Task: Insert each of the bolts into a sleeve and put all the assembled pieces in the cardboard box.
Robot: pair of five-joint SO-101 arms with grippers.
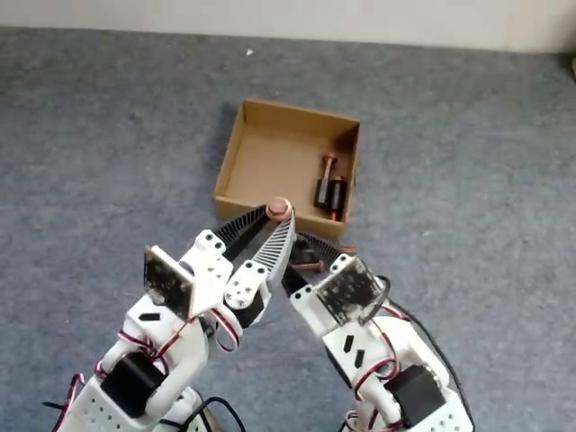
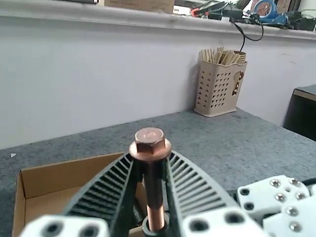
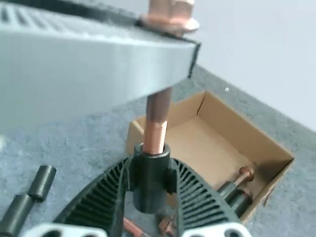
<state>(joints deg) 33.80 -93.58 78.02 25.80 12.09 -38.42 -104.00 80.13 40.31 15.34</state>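
Bolt: I see a copper-coloured metal hex-head bolt with a smooth shank and a soft satin shine.
Sleeve: the black plastic cylinder sleeve looks matt and smooth to me.
Box: the brown cardboard box is plain, dull paperboard. Toward 4 o'clock inside it, I see assembled pieces of the same coppery metal and black plastic.
Grippers: the left gripper and right gripper both have ribbed black plastic fingers, matt.
Arm shells: white plastic housings, smooth and slightly glossy.
Table: grey table covering, rough and felt-like from my seat.
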